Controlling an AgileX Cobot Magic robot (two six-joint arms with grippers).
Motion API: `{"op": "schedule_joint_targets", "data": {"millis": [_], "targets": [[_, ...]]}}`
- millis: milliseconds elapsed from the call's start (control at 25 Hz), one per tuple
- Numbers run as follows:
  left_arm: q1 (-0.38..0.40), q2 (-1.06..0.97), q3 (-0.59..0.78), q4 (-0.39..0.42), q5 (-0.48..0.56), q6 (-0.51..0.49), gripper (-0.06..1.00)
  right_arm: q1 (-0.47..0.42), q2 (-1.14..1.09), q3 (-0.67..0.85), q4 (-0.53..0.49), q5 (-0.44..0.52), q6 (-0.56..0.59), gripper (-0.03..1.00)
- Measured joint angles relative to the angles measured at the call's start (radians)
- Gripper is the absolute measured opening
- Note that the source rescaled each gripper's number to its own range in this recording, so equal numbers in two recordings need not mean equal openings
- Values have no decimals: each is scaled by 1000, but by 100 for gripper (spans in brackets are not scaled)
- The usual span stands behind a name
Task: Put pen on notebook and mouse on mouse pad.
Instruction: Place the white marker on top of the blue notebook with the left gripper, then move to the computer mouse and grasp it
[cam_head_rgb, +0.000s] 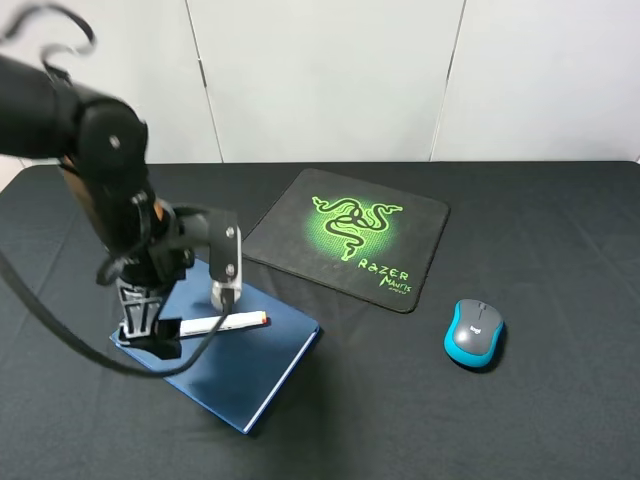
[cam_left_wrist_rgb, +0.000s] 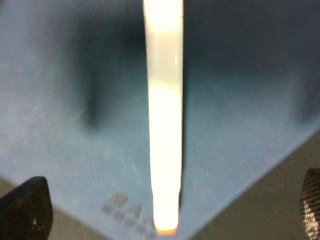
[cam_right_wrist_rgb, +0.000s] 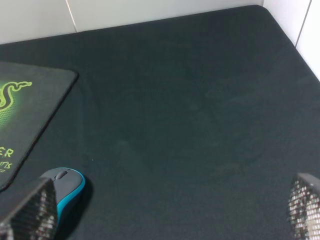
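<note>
The white pen (cam_head_rgb: 225, 322) lies flat on the dark blue notebook (cam_head_rgb: 250, 370) at the table's front left. My left gripper (cam_head_rgb: 150, 330) hangs just over the pen's left end. In the left wrist view the pen (cam_left_wrist_rgb: 165, 125) runs across the notebook cover (cam_left_wrist_rgb: 75, 100), and the left gripper (cam_left_wrist_rgb: 167, 205) stands open with its fingertips (cam_left_wrist_rgb: 25, 207) wide apart and clear of the pen. The grey and teal mouse (cam_head_rgb: 475, 332) sits on the bare cloth, right of the black mouse pad (cam_head_rgb: 300, 225). My right gripper (cam_right_wrist_rgb: 165, 210) is open, high over the table and well away from the mouse (cam_right_wrist_rgb: 65, 182).
A black cloth covers the table (cam_head_rgb: 560, 220), and a white wall stands behind it. The left arm's cable loops over the table's front left. The right arm is out of the exterior high view. The mouse pad's corner (cam_right_wrist_rgb: 30, 100) shows in the right wrist view.
</note>
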Motion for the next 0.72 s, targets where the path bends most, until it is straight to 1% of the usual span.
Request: {"op": "schedule_joint_targets", "data": {"millis": [120,360,600,720], "targets": [[0,-57,-1,3,65,-63,100,0,0,0,0,0,0,100],[0,-202,-1,6,166,-219,100,0,0,0,0,0,0,100],[0,-396,-2,6,280,-326,100,0,0,0,0,0,0,100],[0,-516,-2,6,338,-360,100,0,0,0,0,0,0,100]]}}
